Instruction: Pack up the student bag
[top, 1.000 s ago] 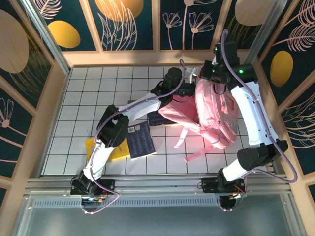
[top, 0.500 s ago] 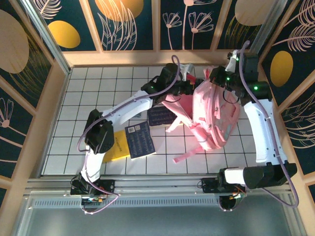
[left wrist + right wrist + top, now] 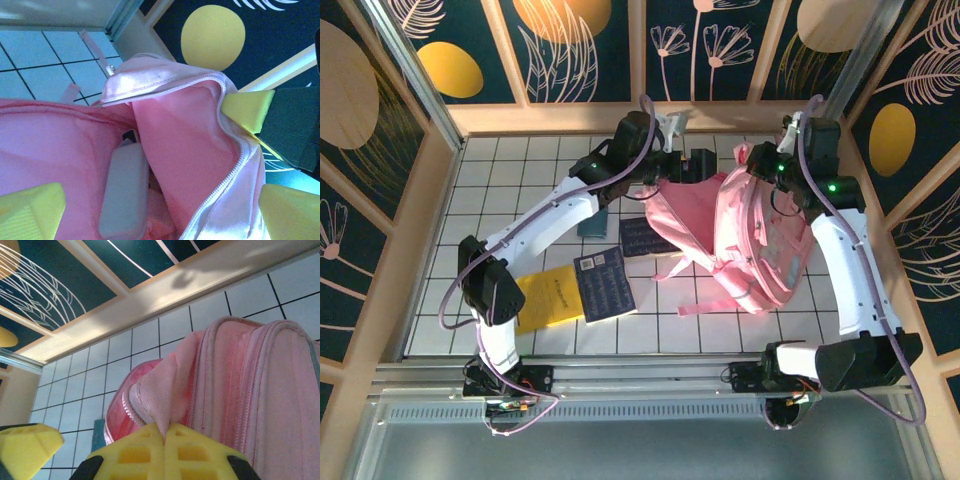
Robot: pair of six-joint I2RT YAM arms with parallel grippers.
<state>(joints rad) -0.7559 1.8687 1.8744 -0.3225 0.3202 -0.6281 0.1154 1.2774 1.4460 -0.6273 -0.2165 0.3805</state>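
The student bag (image 3: 755,240), a big pink backpack, lies at the right of the tiled table with its top toward the back wall. My right gripper (image 3: 165,434) is shut on a fold of pink fabric at the bag's zip edge and holds the mouth up (image 3: 761,168). My left gripper (image 3: 708,166) stands open at the bag's mouth. In the left wrist view its yellow fingertips (image 3: 31,210) straddle the opening, looking into the pink lining (image 3: 185,145). A pale grey-green case (image 3: 125,192) lies inside the bag.
On the tiles left of the bag lie a yellow book (image 3: 548,298), a dark blue book (image 3: 606,284), a second dark booklet (image 3: 645,237) and a teal item (image 3: 592,222). The wooden back wall (image 3: 620,118) runs close behind both grippers.
The left arm has stretched out and its open gripper has moved back and left at the bag's mouth. The right gripper has held the bag's top about where it was.
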